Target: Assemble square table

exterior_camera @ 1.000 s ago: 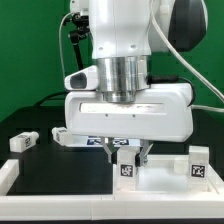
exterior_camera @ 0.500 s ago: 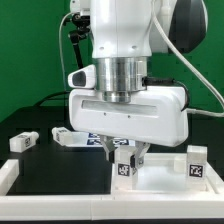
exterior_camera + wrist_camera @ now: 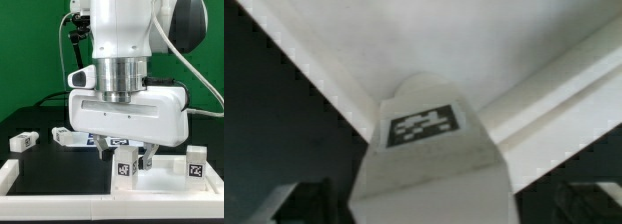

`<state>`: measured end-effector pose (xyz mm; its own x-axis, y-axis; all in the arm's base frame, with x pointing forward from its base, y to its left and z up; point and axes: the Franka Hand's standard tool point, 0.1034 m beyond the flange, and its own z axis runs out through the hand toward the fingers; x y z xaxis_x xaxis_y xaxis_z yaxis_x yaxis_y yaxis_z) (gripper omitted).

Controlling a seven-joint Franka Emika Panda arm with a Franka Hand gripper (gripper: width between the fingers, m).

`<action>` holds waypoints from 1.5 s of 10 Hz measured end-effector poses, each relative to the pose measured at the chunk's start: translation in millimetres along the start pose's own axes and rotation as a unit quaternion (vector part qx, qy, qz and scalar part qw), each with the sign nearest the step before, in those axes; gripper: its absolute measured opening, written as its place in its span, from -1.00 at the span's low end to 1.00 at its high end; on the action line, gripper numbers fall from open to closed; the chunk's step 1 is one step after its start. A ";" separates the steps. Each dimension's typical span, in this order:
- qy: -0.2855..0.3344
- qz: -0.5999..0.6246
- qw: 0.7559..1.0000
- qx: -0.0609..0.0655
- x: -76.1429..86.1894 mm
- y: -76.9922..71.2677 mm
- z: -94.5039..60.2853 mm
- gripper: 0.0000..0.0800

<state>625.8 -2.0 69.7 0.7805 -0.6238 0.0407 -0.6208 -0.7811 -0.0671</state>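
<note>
The square table top (image 3: 160,186) lies flat at the front, white with a raised rim; it also fills the wrist view (image 3: 509,50). One white leg (image 3: 125,166) stands upright at its near corner, tag facing the camera. In the wrist view this leg (image 3: 429,160) rises between the dark fingers (image 3: 304,205). My gripper (image 3: 127,152) hangs straight over this leg, its fingers on either side of the leg's top and slightly apart from it. A second leg (image 3: 197,165) stands on the top at the exterior view's right.
Two more white legs lie on the black table at the exterior view's left, one (image 3: 22,142) near the edge and one (image 3: 66,135) farther back. A low white border rail (image 3: 8,176) runs along the front left. Cables hang behind the arm.
The gripper body turned a little about the leg a second ago. Since then the fingers have spread slightly wider beside the leg. The leg has stayed upright in place.
</note>
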 end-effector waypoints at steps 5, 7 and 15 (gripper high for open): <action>-0.008 0.012 1.000 0.017 -34.1 -8.6 -29.6 0.62; -0.009 0.012 1.000 0.017 -34.7 -8.5 -28.8 0.62; -0.024 0.148 0.989 -0.008 -102.8 5.5 1.5 0.62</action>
<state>542.3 57.8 63.7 0.5676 -0.8229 -0.0263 -0.8228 -0.5659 -0.0524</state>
